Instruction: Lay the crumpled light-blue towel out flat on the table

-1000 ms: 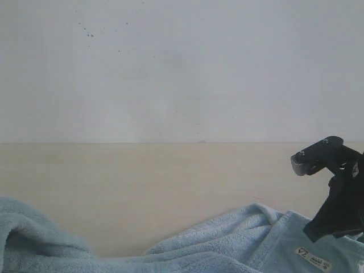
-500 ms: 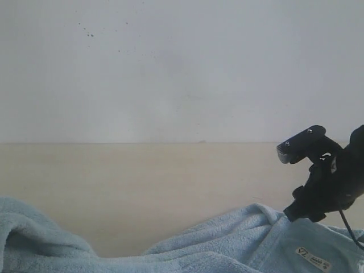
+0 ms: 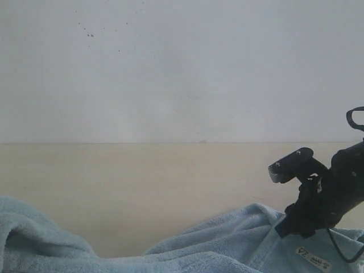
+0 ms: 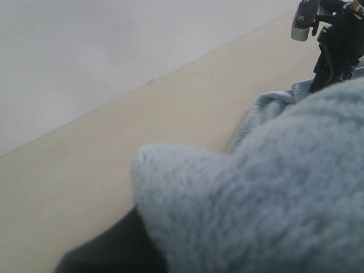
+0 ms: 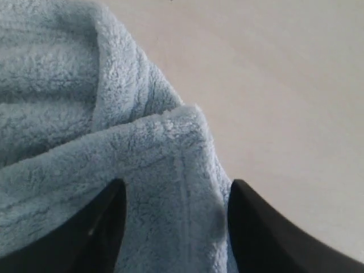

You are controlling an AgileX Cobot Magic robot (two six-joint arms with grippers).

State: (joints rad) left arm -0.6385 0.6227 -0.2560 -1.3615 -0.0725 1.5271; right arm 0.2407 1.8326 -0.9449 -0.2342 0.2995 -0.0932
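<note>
The light-blue towel (image 3: 227, 250) lies crumpled along the near edge of the table (image 3: 142, 187), with a raised hump at the left (image 3: 34, 239) and a white tag (image 3: 313, 259) at the right. My right gripper (image 3: 289, 227) points down at the towel's right part. In the right wrist view it (image 5: 173, 227) is open, its two dark fingers (image 5: 102, 227) standing either side of a hemmed corner of the towel (image 5: 170, 170). In the left wrist view fluffy towel (image 4: 256, 193) bunches over my left gripper and hides its jaws. Only one dark finger (image 4: 114, 250) shows, shut on the towel.
A grey-white wall (image 3: 182, 68) rises behind the table's far edge. Bare tabletop (image 4: 85, 170) stretches between the towel and the wall. The right arm (image 4: 335, 45) also shows in the left wrist view, beyond the towel.
The right arm has moved left and dipped lower, down to the towel's right edge. The towel has hardly shifted.
</note>
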